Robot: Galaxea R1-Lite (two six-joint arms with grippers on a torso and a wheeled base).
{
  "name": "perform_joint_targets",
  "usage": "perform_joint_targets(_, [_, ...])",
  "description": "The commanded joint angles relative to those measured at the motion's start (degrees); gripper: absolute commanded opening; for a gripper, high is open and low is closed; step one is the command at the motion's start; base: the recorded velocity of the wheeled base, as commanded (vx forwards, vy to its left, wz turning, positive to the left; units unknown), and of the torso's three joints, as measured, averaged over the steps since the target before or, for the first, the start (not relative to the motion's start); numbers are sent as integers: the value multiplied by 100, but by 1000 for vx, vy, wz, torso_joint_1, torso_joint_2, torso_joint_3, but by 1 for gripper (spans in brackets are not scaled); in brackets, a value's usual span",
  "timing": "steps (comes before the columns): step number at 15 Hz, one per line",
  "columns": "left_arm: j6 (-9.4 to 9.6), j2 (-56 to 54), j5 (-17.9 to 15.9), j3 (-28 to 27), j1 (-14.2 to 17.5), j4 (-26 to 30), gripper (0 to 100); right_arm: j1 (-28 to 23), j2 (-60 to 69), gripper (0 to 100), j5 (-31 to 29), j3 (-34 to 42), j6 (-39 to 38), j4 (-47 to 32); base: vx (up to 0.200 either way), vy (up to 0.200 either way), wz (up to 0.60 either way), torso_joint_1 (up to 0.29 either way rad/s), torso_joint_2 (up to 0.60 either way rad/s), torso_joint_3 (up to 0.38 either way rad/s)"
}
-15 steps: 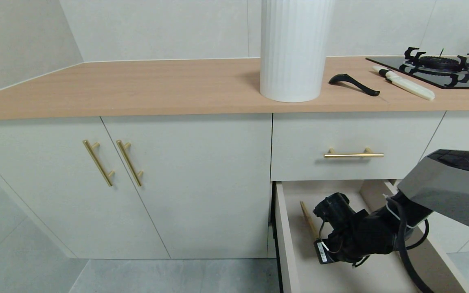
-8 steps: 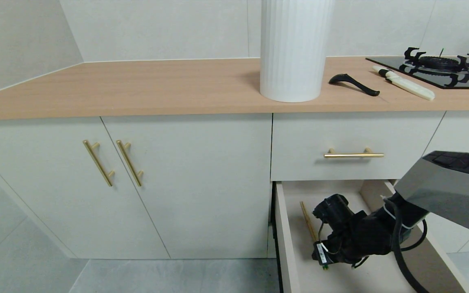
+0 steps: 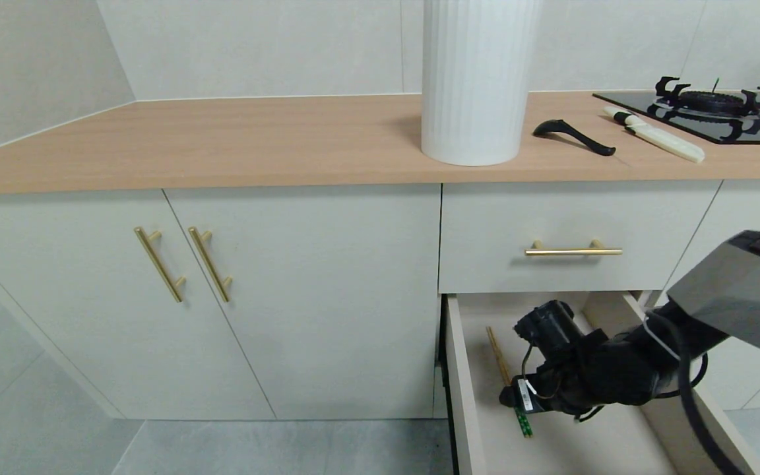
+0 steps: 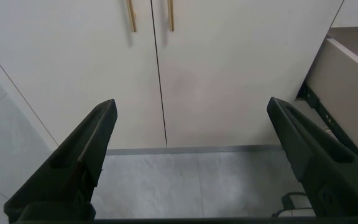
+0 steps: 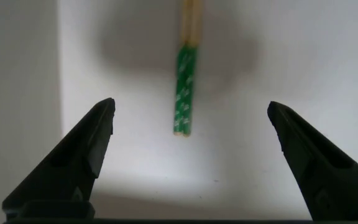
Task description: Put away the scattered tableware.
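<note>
Right end effector (image 5: 190, 109) spread wide and empty above the chopsticks (image 5: 186, 93) in the open drawer (image 3: 462, 369).
I see the chopsticks lying flat near the drawer's 9 o'clock wall. My left end effector (image 4: 191, 106) is wide open, holding nothing, facing the cabinet doors (image 4: 229, 68). On the surface (image 3: 221, 142), a black utensil (image 3: 572, 136) and a white utensil (image 3: 657, 136) lie at 3 o'clock of the ribbed cylinder (image 3: 474, 79).

Two chopsticks (image 5: 186, 93), one spoon (image 3: 572, 136), one knife (image 3: 657, 136), one vase (image 3: 474, 79).

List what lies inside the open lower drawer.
A pair of green-tipped chopsticks lies on the drawer floor near its left wall, with the open right hand above them. The floor beneath the arm is covered in the head view, but the right wrist view shows part of it.
</note>
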State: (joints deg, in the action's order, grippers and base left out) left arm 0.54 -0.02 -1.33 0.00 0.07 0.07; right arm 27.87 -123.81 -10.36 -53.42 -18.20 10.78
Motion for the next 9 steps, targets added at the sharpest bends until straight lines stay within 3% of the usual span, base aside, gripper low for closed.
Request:
perform_joint_targets(1, [-1,2,1,0,1,1,100,-106,937,100,-238,121,10,3,0,0,0,0,0,0])
perform_joint_targets(9, [-1,2,1,0,1,1,100,-493,3346,100,-423,332,730,-23,0,0,0,0,0,0])
